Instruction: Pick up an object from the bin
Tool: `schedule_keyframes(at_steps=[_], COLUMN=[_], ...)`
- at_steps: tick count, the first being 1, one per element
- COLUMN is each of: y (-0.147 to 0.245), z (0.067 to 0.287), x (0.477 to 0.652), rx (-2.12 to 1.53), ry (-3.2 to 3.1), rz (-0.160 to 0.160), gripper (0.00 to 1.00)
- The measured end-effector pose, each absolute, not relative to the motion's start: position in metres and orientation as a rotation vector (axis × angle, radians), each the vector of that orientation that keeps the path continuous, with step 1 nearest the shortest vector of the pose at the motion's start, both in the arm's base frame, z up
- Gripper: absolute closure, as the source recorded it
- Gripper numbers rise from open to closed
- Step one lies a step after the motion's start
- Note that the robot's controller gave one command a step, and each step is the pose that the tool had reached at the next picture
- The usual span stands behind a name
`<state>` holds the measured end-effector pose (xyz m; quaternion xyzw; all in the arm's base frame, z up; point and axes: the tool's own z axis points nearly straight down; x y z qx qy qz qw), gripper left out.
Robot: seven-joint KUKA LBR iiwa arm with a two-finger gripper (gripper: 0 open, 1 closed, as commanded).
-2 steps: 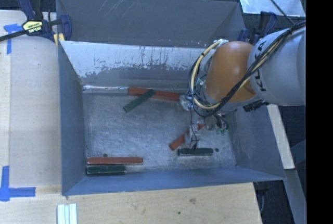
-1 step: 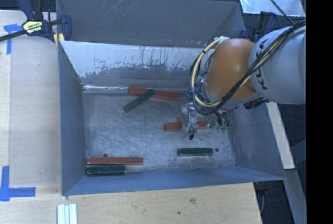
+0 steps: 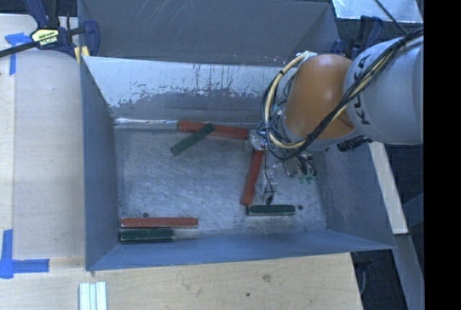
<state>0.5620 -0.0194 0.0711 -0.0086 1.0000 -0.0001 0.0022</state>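
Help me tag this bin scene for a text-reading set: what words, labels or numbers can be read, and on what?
No text here can be read.
On the red sticks and green sticks in the bin: no print shows.
On the white arm link: dark marks, partly behind cables, too broken up to read.

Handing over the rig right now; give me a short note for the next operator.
Pincer: low at the right of the bin, beside the slanted red stick, by the dark green bar; nothing visibly held.
Far wall: back red stick, tilted green stick.
Front left: front red bar, front green bar.
Done: nothing lifted.
Left: grasp one, lift it.
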Motion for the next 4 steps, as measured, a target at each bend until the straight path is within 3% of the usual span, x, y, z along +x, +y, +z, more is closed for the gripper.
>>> schedule_keyframes(at_steps=[1,2,3,4], y=[-0.019,-0.018,-0.007,-0.013], z=[0.073,0.071,0.131,0.178], x=[0.564,0.576,0.597,0.539], rx=[-0.028,0.186,0.174,0.161], ry=[3.13,3.134,3.126,3.134], rz=[0.0,0.001,0.002,-0.001], gripper=[1.0,1.0,1.0,1.0])
